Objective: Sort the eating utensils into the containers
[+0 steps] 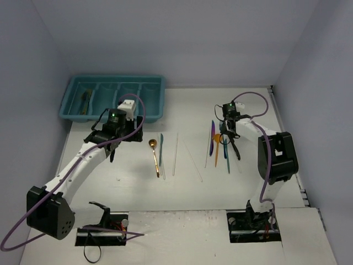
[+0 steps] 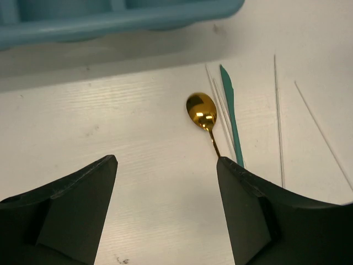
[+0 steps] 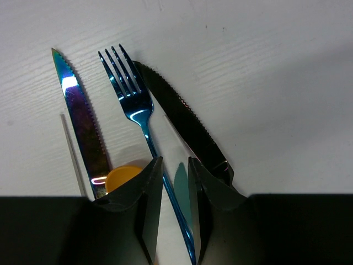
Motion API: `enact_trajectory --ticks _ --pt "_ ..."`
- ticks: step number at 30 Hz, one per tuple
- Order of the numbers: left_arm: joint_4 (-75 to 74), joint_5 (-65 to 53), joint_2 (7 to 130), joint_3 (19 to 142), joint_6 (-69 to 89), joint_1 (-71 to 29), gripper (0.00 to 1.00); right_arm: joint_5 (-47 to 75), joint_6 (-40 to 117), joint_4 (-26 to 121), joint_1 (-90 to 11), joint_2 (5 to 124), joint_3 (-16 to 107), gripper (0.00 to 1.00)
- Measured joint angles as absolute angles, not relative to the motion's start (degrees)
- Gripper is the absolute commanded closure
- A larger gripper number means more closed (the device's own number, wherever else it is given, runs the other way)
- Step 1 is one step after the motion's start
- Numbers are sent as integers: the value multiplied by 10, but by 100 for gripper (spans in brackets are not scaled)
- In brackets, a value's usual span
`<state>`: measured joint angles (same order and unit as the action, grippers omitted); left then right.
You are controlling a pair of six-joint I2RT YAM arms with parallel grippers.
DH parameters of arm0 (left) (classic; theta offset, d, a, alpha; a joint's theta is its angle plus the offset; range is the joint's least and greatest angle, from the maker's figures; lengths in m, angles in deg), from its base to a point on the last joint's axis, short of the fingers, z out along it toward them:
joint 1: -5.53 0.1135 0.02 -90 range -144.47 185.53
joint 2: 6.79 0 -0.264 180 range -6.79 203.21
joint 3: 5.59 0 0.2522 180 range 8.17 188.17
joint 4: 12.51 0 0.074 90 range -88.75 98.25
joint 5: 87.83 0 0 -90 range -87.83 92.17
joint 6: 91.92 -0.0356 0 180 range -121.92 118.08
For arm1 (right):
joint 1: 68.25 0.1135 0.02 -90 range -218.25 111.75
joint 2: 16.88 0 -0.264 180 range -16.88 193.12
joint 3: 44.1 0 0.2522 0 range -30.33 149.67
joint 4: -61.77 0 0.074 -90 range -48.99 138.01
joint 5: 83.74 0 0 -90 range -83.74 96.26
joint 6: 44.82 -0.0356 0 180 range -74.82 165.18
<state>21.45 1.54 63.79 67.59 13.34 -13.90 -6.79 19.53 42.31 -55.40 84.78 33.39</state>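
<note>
Right gripper (image 3: 175, 165): fingers narrowly apart, set astride the handle of the blue fork (image 3: 129, 88). No pinch is visible. The fork lies flat on the table (image 3: 265, 66).
Beside the fork: purple-tinted knife (image 3: 83, 127) just to one side, black knife (image 3: 182, 121) against the other. An orange spoon (image 3: 124, 176) is half hidden by the gripper.
Left gripper (image 2: 166, 165): fingers wide apart, holding nothing, hovering near the gold spoon (image 2: 201, 110). A teal knife (image 2: 229, 99) lies just beside the spoon, with thin clear sticks (image 2: 278, 110) beyond it.
Tray (image 1: 157, 83): at the far left of the table, close behind the left group. The leftmost compartment holds at least two utensils, too small to identify. The other three compartments show nothing.
Progress, as judged: early. At least two pieces are sorted. About ten pieces remain on the table in two groups, and none is lifted yet.
</note>
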Motion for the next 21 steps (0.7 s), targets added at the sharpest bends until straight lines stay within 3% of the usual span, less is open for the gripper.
enact_trajectory --ticks 15,21 --pt "223 -17 597 628 133 -147 30 -28 245 443 -555 912 373 73" --pt "223 -26 599 628 133 -147 30 -17 254 452 -555 929 374 78"
